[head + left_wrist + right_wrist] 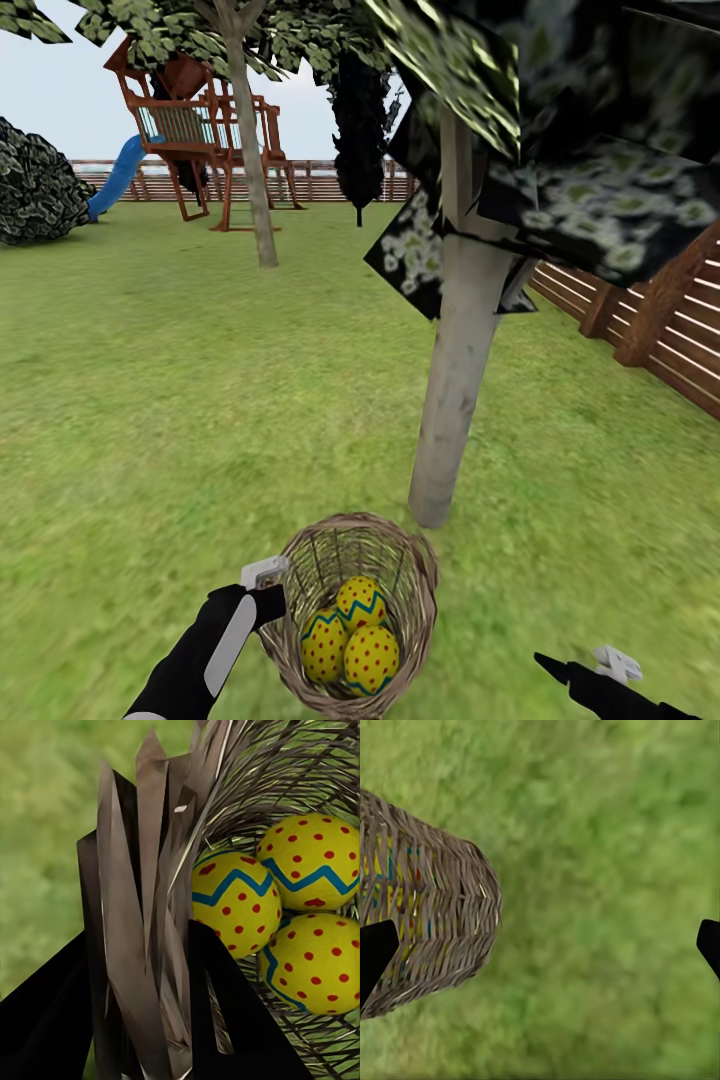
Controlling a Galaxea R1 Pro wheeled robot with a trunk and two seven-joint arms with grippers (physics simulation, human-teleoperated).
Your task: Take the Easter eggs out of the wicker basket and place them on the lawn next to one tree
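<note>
The lawn (pixel 180 380) stretches wide, and close ahead a pale-trunked tree (pixel 455 400) rises from it, with the basket (pixel 400 545) held just in front of the trunk's foot. All three eggs (pixel 350 632) lie touching inside the basket, so none is out yet and every placement is left to do. The left claw (pixel 265 590) is clamped on the basket's rim, while the right claw (pixel 590 668) hangs beside it over grass, spread wide and empty.
</note>
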